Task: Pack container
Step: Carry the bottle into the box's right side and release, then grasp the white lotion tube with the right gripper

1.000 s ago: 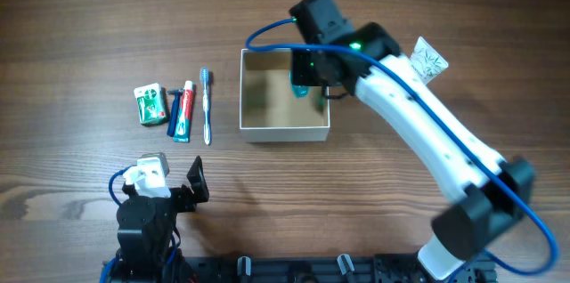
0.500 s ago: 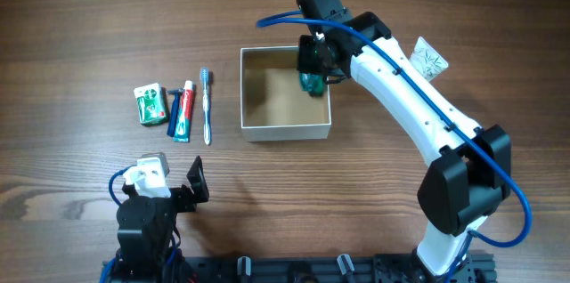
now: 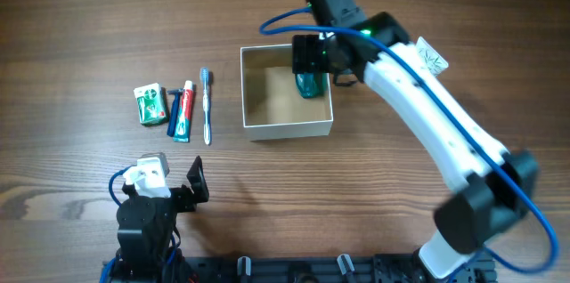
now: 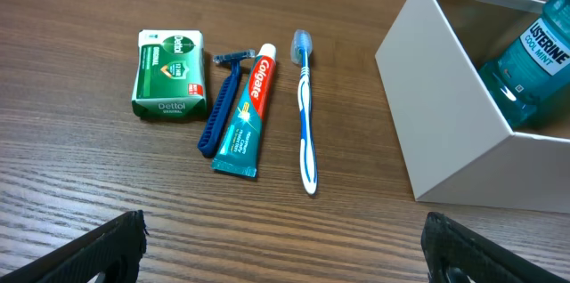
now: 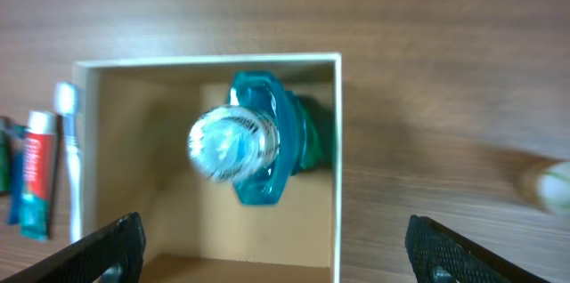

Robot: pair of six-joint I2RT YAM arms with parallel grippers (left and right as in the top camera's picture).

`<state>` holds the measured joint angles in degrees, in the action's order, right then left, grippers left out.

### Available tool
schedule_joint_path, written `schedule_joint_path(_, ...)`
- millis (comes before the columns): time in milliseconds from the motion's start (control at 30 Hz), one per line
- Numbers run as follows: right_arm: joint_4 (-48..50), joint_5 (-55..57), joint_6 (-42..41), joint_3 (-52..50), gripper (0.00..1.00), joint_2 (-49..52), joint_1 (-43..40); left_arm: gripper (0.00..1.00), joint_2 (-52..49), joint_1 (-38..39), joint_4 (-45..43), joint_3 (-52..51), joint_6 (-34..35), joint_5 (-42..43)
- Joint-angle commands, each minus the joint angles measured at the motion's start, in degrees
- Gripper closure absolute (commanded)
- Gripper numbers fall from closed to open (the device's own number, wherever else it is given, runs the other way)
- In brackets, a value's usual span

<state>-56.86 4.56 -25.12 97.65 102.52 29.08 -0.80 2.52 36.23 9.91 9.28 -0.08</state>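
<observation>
Mouthwash bottle (image 3: pixel 309 84) is standing in upper-right corner of container (image 3: pixel 287 129), likely sparing floor space, right end effector (image 5: pixel 274 246) hovering spread above.

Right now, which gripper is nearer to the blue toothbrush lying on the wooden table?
Left. In the overhead view the left gripper sits just below the blue toothbrush; the right gripper is over the white square box, farther away.

Matt brown wood-grain table (image 4: pixel 89 16), container (image 4: pixel 445 114) of smooth white card outside and plain tan cardboard inside, glossy see-through teal plastic bottle (image 4: pixel 534 60), shiny toothpaste tube (image 4: pixel 245 114), green printed card box (image 4: pixel 169 74), blue plastic razor (image 4: pixel 221 109), smooth plastic toothbrush (image 4: pixel 305 114)
</observation>
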Motion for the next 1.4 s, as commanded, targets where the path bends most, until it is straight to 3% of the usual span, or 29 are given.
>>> schedule_joint_path(0,-0.96,7.93,1.31,0.94,0.05,-10.29,-0.68,0.00,0.52,0.22,0.20,-1.01,-0.72,0.68)
schedule_joint_path(167,-1.92,9.38,8.92,0.94,0.05,-17.40,-7.54,0.00,0.52,0.22,0.20,-1.01,-0.72,0.68)
schedule_joint_path(400,-4.81,-2.99,16.26,0.92,0.00,-12.46,-28.55,0.00,0.52,0.22,0.20,-1.01,-0.72,0.68)
schedule_joint_path(600,-11.13,-3.37,19.30,-0.39,0.02,-7.19,-30.71,0.00,0.52,0.22,0.20,-1.01,-0.72,0.68)
schedule_joint_path(733,-11.50,-3.45,19.78,-0.66,0.19,-3.43,-30.69,0.00,0.52,0.22,0.20,-1.01,-0.72,0.68)
schedule_joint_path(867,-13.42,-7.23,19.78,-0.66,0.27,0.48,-30.67,0.00,0.52,0.22,0.20,-1.01,-0.72,0.68)
schedule_joint_path(933,-13.38,-7.45,19.78,-0.66,0.35,1.22,-30.67,0.00,0.52,0.22,0.20,-1.01,-0.72,0.68)
schedule_joint_path(1167,-12.52,-7.39,18.18,-0.66,0.92,1.44,-30.67,0.00,0.52,0.22,0.20,-1.01,-0.72,0.68)
schedule_joint_path(1367,-12.74,-7.02,13.38,-0.42,0.96,-0.42,-30.16,0.00,0.52,0.22,0.20,-1.01,-0.72,0.68)
